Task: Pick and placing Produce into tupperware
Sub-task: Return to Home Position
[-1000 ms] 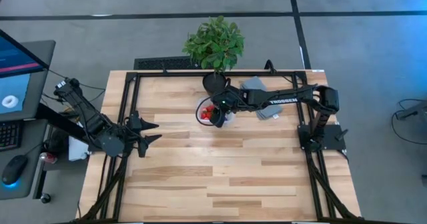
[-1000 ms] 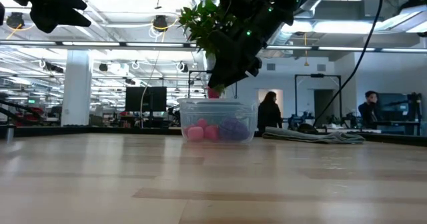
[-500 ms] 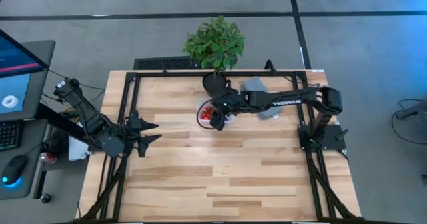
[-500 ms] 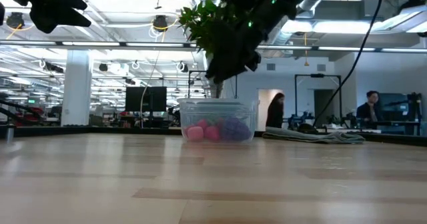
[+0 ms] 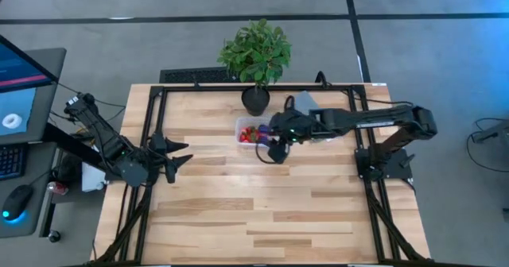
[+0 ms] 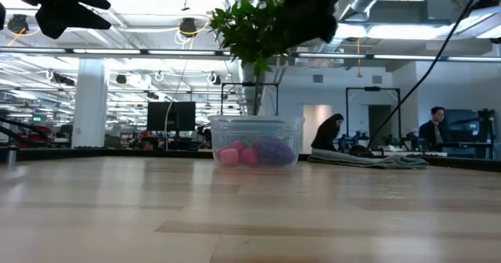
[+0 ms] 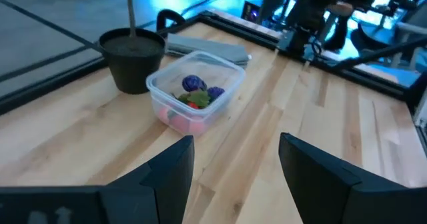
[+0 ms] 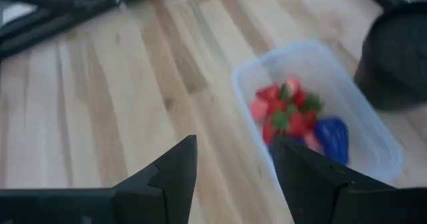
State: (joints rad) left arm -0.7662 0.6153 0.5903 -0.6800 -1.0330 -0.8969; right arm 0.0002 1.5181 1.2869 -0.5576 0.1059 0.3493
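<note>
The clear tupperware [image 5: 251, 133] stands on the table beside the black plant pot [image 5: 255, 100]. Inside lie red strawberries [image 8: 288, 114], pink pieces [image 6: 236, 154] and purple grapes [image 7: 200, 86]. My right gripper [image 5: 275, 152] hovers open just off the tub's near-right corner, holding nothing; the tub [image 8: 320, 111] lies mostly beyond its right finger in the right wrist view. My left gripper [image 5: 176, 157] waits open at the table's left side, well above the wood.
The potted plant [image 5: 256, 51] stands at the far edge, behind the tub. A folded grey cloth [image 5: 306, 102] lies to the right of the pot, under my right arm. Bare wood stretches toward the near edge. People move in the room behind the table [image 6: 325, 134].
My right gripper has drawn back from above the tub, moving toward the table's right and near edges and rising; in the low view it has left the space over the tub. The red piece seen at its fingertips a second ago no longer shows there.
</note>
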